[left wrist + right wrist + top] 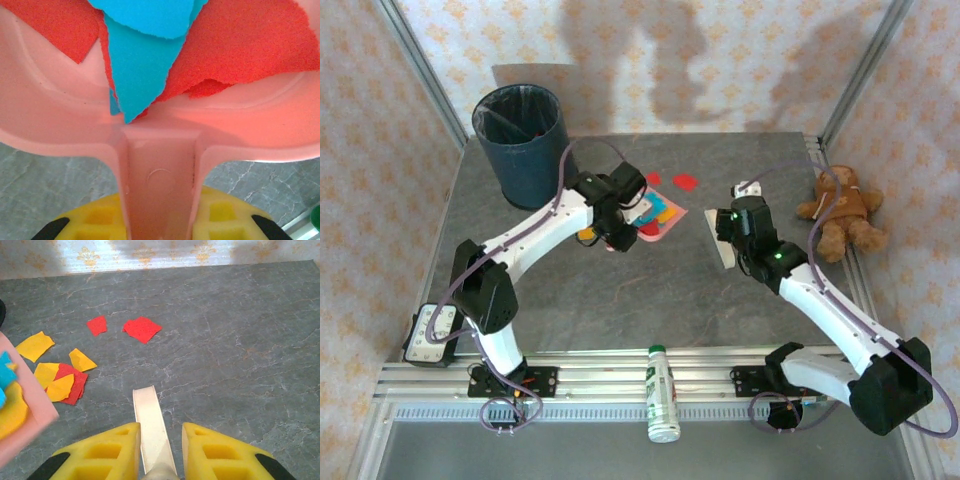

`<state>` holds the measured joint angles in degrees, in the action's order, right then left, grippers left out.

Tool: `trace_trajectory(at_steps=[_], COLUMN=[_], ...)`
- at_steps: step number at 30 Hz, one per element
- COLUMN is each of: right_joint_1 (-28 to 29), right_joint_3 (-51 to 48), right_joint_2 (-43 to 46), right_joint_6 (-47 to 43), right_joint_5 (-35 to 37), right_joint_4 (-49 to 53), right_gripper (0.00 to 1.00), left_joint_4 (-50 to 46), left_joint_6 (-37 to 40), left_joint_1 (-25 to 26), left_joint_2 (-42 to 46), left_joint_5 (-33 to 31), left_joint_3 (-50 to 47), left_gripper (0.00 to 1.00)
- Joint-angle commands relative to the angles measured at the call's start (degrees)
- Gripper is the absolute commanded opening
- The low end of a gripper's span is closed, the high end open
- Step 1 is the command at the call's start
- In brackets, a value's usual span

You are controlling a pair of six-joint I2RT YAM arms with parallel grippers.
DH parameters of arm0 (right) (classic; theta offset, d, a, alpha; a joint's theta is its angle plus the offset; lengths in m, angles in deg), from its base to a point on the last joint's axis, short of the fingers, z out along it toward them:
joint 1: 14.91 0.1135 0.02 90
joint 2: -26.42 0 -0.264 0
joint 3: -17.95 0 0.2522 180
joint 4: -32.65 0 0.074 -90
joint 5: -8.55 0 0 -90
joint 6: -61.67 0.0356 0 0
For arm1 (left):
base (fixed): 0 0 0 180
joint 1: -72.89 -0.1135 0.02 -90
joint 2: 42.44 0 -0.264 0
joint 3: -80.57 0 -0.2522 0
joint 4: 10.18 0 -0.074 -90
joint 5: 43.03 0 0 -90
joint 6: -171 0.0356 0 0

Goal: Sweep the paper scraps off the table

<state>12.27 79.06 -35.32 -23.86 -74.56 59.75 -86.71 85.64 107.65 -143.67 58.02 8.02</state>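
My left gripper (610, 238) (160, 210) is shut on the handle of a pink dustpan (665, 222) (50, 115) at mid-table. Red and teal paper scraps (145, 65) lie piled inside the pan. On the table (620, 300), loose red scraps (685, 182) (142, 329) sit just beyond the pan. Yellow and red scraps (65, 380) lie beside the pan's edge (30, 405). To the right of the pan my right gripper (742, 192) (160, 427) is shut on a white brush (150, 420), which points toward the far wall.
A dark blue round bin (520, 140) stands at the far left corner. A brown teddy bear (840, 210) sits at the right edge. A bottle with a green cap (663, 395) lies across the near rail between the two arm bases.
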Motion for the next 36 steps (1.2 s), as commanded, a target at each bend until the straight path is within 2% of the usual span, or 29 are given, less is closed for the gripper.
trace_trajectory(at_steps=[1,11,21,29,36], right_joint_1=[-0.28,-0.25,-0.27,-0.27,-0.28], right_joint_3=[-0.8,-1.23,-1.96,-2.18,-2.0], right_joint_2=[1.24,1.18,0.89,0.56,0.12], right_joint_6=[0.01,0.23,1.42,1.66,1.94], right_joint_5=[-1.08,-2.48,-3.69,-4.39,-5.02], right_joint_4=[0.02,-0.04,-0.16,0.19,0.42], right_gripper=[0.0,0.0,0.0,0.0,0.0], left_joint_4=[-4.67,-7.55,-9.57,-9.06,-5.62], left_joint_6=[1.51,-0.67,-3.84,-8.74,-12.68], left_joint_1=[-2.7,-10.68,-16.53,-21.36,-24.98], left_joint_2=[2.64,2.22,-1.09,-4.73,-6.39], left_joint_5=[-2.86,-2.42,-1.22,3.96,9.32], left_joint_3=[4.25,14.85,27.23,34.07,36.2], left_gripper=[0.0,0.0,0.0,0.0,0.0])
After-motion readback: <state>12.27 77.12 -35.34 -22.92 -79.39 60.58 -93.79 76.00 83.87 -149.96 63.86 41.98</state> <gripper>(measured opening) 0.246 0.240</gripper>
